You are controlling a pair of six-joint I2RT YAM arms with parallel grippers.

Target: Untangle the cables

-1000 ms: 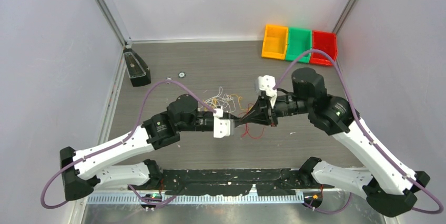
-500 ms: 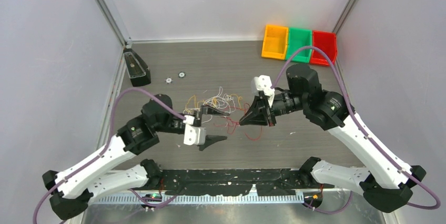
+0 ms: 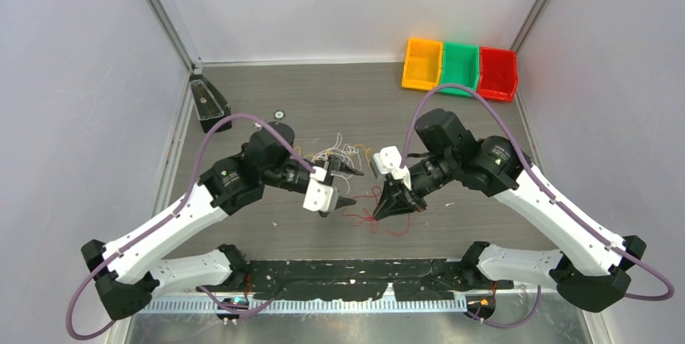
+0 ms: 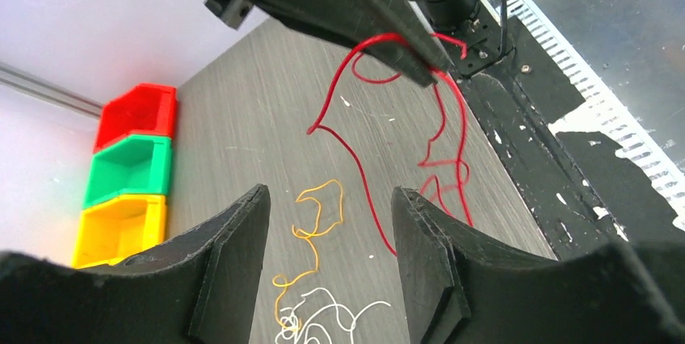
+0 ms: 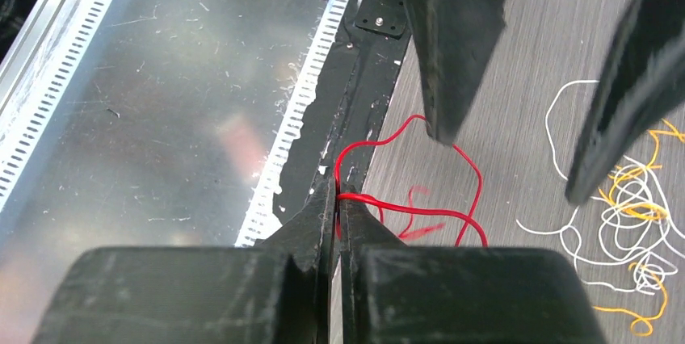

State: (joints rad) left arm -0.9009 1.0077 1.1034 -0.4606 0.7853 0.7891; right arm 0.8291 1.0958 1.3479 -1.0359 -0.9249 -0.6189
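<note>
The cables lie mid-table: a white point(image 3: 349, 151) and yellow-orange point(image 3: 301, 151) tangle, and a red cable point(image 3: 396, 228) drawn out toward the near edge. My right gripper point(image 3: 376, 216) point(image 5: 338, 195) is shut on a loop of the red cable point(image 5: 412, 211), tilted down toward the black strip. My left gripper point(image 3: 349, 185) point(image 4: 329, 192) is open and holds nothing. In the left wrist view, an orange cable point(image 4: 311, 231) and white curls point(image 4: 323, 324) lie on the table between its fingers, with the red cable point(image 4: 367, 190) just to the right.
Yellow point(image 3: 422, 63), green point(image 3: 459, 69) and red point(image 3: 497, 73) bins stand at the back right. A black holder point(image 3: 209, 104) sits at the back left, with a small washer point(image 3: 279, 115) near it. A black strip point(image 3: 355, 271) runs along the near edge.
My left gripper opened and let go, drew back left, then came in again over the tangle. My right gripper moved toward the near edge, pulling the red cable with it.
</note>
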